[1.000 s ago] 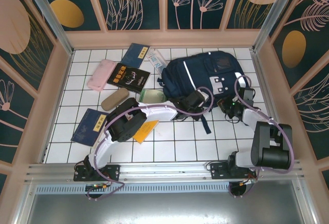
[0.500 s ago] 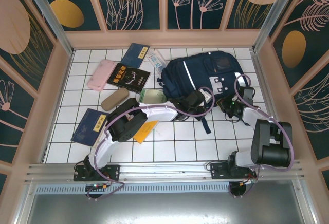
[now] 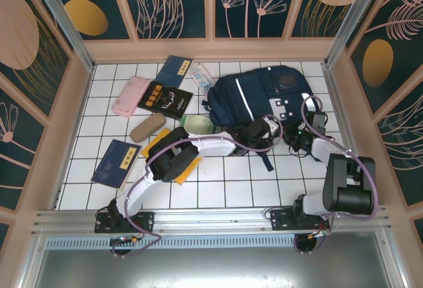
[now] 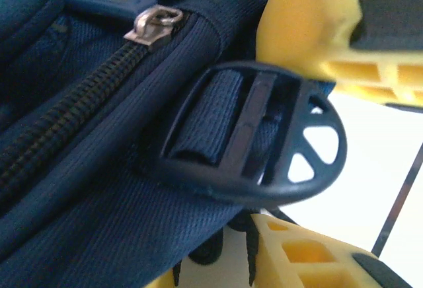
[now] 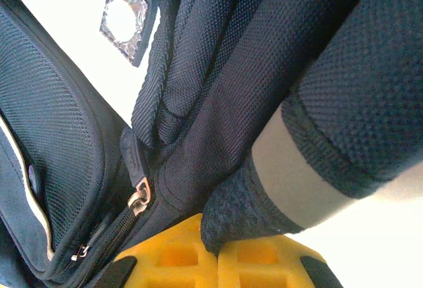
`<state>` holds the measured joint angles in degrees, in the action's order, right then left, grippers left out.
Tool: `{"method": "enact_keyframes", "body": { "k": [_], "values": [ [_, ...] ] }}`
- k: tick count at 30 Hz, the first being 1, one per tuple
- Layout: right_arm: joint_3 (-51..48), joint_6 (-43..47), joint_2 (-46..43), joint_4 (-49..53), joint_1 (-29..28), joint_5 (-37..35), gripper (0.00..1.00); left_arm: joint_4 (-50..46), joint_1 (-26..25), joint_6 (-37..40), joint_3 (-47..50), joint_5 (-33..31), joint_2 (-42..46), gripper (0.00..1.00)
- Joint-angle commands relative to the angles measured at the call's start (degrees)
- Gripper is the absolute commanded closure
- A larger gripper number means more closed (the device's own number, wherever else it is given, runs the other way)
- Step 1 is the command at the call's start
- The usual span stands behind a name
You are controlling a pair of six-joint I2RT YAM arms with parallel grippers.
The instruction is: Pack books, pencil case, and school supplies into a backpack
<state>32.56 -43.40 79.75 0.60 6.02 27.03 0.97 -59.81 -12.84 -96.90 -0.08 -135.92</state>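
The navy backpack point(image 3: 261, 93) lies at the back right of the tiled table. My left gripper point(image 3: 264, 131) is at its lower edge, jaws apart around blue fabric point(image 4: 79, 189) and a black strap buckle point(image 4: 258, 136); a zipper pull point(image 4: 155, 24) lies close by. My right gripper point(image 3: 293, 136) is at the lower right corner, shut on a fold of backpack fabric point(image 5: 231, 215). To the left lie a black book point(image 3: 165, 100), a navy booklet point(image 3: 174, 70), a yellow-orange book point(image 3: 187, 168) partly under my left arm, a pink pencil case point(image 3: 130, 96), a green notepad point(image 3: 196, 123) and a clear packet point(image 3: 200, 75).
A second navy book point(image 3: 115, 162) lies at the front left, and a tan oblong case point(image 3: 147, 127) sits between it and the black book. Patterned dark teal walls point(image 3: 73, 123) close the table on the left, back and right. White tiles point(image 3: 225, 182) lie bare in front of the backpack.
My left gripper slid right along the backpack's lower edge and its jaws spread wider. The left elbow swung right. The right gripper stayed shut on the fabric.
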Motion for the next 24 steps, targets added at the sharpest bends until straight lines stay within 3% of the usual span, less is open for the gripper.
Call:
{"method": "enact_keyframes", "body": {
  "k": [1,4,6,9,24],
  "values": [
    [0.5,0.7,-0.4,0.5,-1.5,3.8,1.0,-2.1,0.0,2.3,-4.4,-0.7,-3.8,0.65],
    [0.6,0.5,-0.5,0.6,-1.6,4.0,1.0,-4.2,0.0,3.0,-6.7,-1.8,-5.5,0.7],
    [0.8,0.6,-0.6,0.8,-1.6,4.0,1.0,-4.7,0.0,3.4,-6.9,-2.2,-5.9,0.85],
    [1.2,0.8,-0.9,1.3,-1.6,3.7,1.0,-4.7,0.0,3.5,-6.1,-2.8,-5.2,1.0],
    [1.1,2.3,-2.1,3.1,0.9,2.9,1.0,1.3,1.5,-1.1,9.5,-7.2,8.4,1.0]
  ]
}}
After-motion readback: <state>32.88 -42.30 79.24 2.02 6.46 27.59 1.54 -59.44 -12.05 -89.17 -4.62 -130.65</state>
